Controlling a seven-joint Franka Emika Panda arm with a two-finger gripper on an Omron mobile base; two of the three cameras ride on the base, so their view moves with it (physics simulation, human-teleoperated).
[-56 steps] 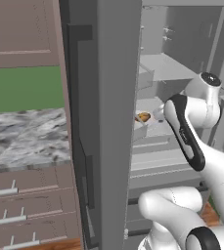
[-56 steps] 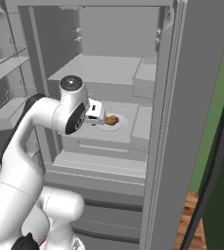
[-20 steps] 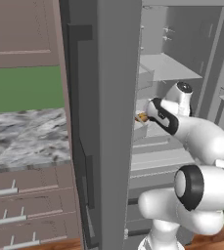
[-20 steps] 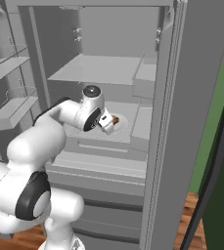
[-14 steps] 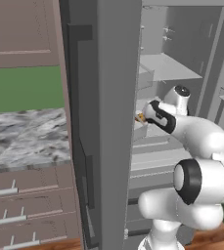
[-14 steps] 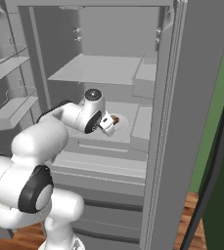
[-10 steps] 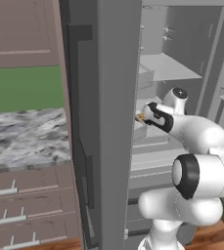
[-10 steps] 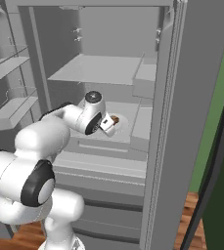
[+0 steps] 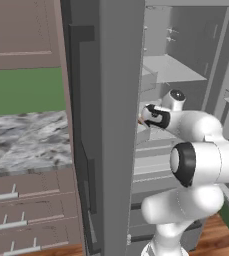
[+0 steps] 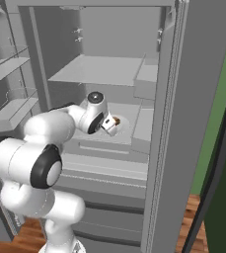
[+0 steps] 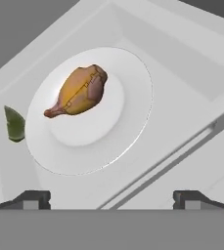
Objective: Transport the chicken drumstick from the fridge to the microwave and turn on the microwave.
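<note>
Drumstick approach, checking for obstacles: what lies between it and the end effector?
In the hand view, only bare white plate and grey shelf separate the open end effector from the drumstick.

Chicken drumstick [image 11: 79, 91] is golden-orange w/ a browner patch, on a plain white plate [image 11: 128, 127]; dark green leaf [image 11: 14, 124] beside it. Fridge [image 10: 203, 99] all grey, shelves paler. My arm [image 10: 45, 131] is white w/ dark joints. Worktop [image 9: 26, 142] is grey-white marbled, wall [image 9: 23, 90] green, cabinets [image 9: 21, 32] brown.
</note>
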